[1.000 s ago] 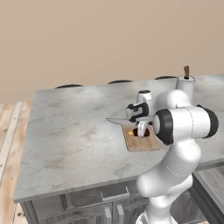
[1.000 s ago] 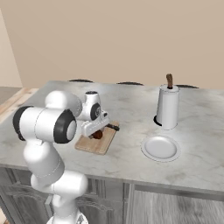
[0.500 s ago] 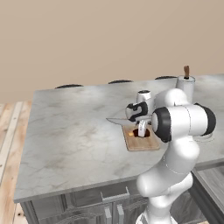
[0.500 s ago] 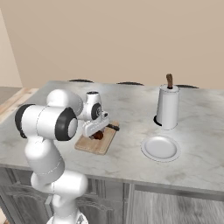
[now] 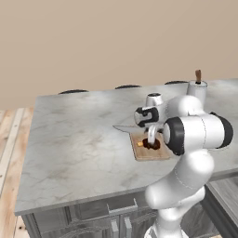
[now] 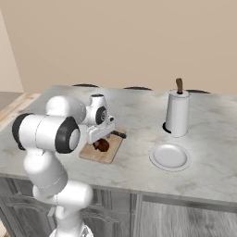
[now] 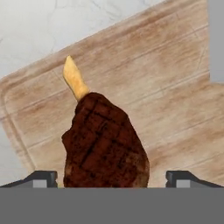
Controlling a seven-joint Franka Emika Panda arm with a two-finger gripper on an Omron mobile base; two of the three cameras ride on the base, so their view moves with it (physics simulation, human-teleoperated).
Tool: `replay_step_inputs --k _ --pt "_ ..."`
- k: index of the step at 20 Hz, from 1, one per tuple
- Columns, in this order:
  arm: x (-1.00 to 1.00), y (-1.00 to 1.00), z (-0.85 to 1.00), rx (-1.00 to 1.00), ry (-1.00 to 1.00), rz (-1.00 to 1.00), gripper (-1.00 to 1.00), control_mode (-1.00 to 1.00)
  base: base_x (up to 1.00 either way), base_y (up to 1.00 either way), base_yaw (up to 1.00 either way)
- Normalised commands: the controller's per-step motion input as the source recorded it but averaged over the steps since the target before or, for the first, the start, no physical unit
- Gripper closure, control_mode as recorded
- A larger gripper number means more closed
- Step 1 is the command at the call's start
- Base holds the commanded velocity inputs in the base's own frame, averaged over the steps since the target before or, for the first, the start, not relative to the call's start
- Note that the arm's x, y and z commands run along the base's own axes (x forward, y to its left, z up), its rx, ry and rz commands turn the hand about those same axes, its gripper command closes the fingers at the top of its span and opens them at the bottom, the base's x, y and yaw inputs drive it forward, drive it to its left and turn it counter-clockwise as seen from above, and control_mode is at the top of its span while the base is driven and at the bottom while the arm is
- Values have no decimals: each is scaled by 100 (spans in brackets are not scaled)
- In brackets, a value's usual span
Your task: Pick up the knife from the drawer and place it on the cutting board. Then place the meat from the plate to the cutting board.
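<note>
Marble counter [image 5: 74,139] carries the board [image 6: 111,151] near its front edge, with the meat [image 7: 103,144] lying on the board, bone end pointing away from the end effector [image 7: 111,177]. Its 2 fingertips stand wide apart on either side of the meat, released, so the lump rests on the wood. Knife [image 5: 126,129] lies at the board's far-left edge, and the plate [image 6: 170,156] sits bare to the right.

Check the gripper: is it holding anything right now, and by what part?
Nothing is held. The gripper is open, its fingertips standing clear on either side of the meat, which lies on the cutting board.
</note>
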Motion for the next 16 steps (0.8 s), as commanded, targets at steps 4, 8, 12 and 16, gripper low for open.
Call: replay_step_inputs --k 4,8,12,16 --pt "-9 0 47 0 -2 0 -100 -100 0 0 0" --pt "-16 -1 56 0 -3 0 -100 -100 0 0 0" --pt "-31 -1 49 0 -5 0 -100 -100 0 0 0" --pt "-52 0 20 0 -8 0 -100 -100 0 0 0"
